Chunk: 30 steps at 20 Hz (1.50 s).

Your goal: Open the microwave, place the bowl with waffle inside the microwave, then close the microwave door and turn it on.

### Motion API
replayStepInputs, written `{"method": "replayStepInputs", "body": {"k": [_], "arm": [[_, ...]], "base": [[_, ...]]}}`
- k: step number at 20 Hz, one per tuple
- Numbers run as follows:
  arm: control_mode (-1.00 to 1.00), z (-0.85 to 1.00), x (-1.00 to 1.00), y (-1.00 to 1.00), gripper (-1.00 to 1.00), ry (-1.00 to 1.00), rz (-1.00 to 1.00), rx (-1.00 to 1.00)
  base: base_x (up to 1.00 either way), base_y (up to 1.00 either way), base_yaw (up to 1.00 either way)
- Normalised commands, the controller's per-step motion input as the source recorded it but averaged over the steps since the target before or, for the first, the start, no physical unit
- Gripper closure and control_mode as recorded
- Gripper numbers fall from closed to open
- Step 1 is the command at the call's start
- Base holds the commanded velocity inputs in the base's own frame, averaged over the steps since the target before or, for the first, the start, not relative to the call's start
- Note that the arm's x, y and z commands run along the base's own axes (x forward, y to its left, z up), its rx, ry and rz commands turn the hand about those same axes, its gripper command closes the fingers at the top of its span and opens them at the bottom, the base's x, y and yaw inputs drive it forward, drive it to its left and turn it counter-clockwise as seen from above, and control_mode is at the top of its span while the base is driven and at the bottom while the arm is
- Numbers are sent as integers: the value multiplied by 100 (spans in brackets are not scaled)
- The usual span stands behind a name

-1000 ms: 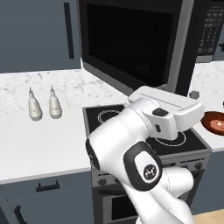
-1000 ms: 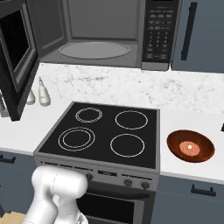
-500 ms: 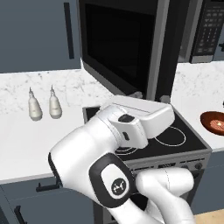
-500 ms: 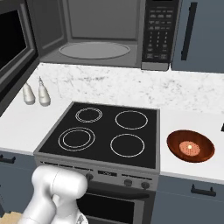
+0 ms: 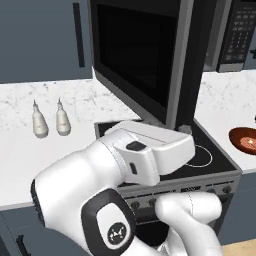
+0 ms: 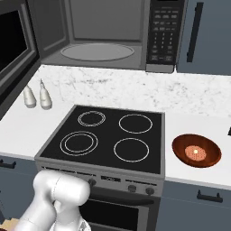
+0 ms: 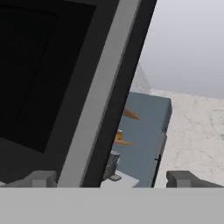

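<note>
I see the microwave standing open above the stove, its grey cavity and round turntable exposed, keypad strip at 3 o'clock of the cavity. The microwave door, black-framed with dark glass and a grey edge, swings out toward me. In the hand view that door's edge runs diagonally between my fingertips, and the gripper stands wide, holding nothing. The bowl, shallow and reddish-brown, sits on the white counter at 3 o'clock of the stove, the waffle resting in its centre. Two white bottles stand at 9 o'clock.
</note>
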Motion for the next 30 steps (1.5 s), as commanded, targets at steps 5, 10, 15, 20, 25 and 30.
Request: {"method": "replayStepInputs", "body": {"k": [5, 10, 15, 20, 25, 30], "arm": [[-100, 0, -70, -63, -100, -4, 31, 0], [-100, 0, 2, -94, -100, 5, 43, 6], [-100, 0, 6, -99, -100, 8, 42, 12], [-100, -5, 61, -91, -100, 7, 38, 24], [-100, -23, 96, -33, -100, 15, 53, 20], [-100, -40, 81, 42, -100, 12, 60, 7]], "base": [[0, 0, 0], [0, 0, 0], [0, 0, 0], [0, 0, 0], [0, 0, 0], [0, 0, 0]]}}
